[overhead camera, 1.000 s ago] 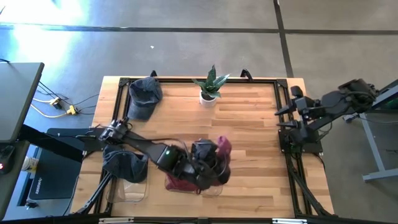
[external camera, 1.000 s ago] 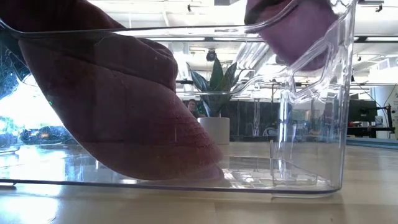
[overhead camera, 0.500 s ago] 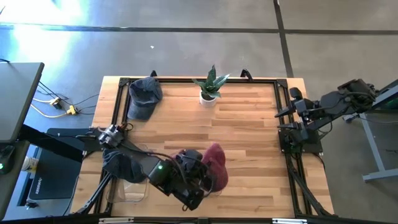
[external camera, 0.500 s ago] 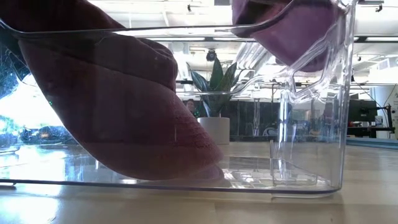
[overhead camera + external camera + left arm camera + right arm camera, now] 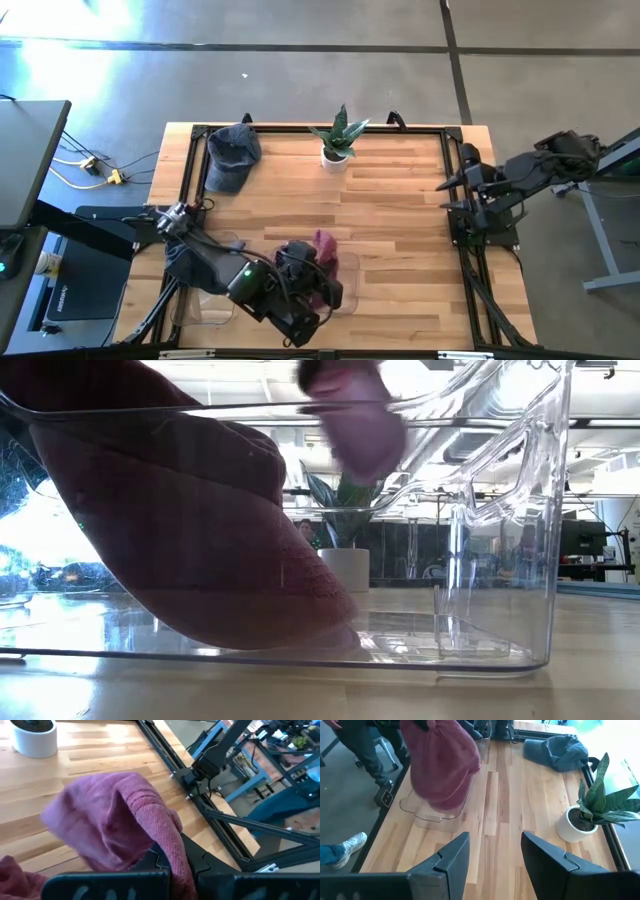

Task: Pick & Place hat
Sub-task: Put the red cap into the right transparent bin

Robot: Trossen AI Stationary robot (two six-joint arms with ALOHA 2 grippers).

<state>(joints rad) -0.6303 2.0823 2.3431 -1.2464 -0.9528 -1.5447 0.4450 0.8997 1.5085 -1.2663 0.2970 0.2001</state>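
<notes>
Pulled back toward the front-left of the table since a second ago, the left gripper (image 5: 318,275) now sits lower over the clear bin (image 5: 340,290), and the maroon hat (image 5: 325,250) that spread wide beside it before is bunched up narrow. Left wrist view: the maroon hat (image 5: 120,820) drapes right over the dark fingers (image 5: 200,862), fabric pinched between them, so the left gripper is clenched on the hat. Low view: the clear bin (image 5: 500,560) fills the frame, with a large maroon mass (image 5: 190,540) against its left wall and a small blurred maroon lump (image 5: 355,420) hanging at the top rim. Just left of the left gripper, a dark blue cap (image 5: 195,262) lies in a second clear tray (image 5: 215,305). Farther off, past the gripper toward the back edge, a potted plant (image 5: 338,135) stands upright, and another dark blue cap (image 5: 230,155) lies at the back-left corner. Right gripper (image 5: 462,170) waits at the right table edge, well apart from the hat; right wrist view shows its fingers (image 5: 452,855) spread, released, holding nothing. A person's shoe (image 5: 347,847) shows on the floor there.
</notes>
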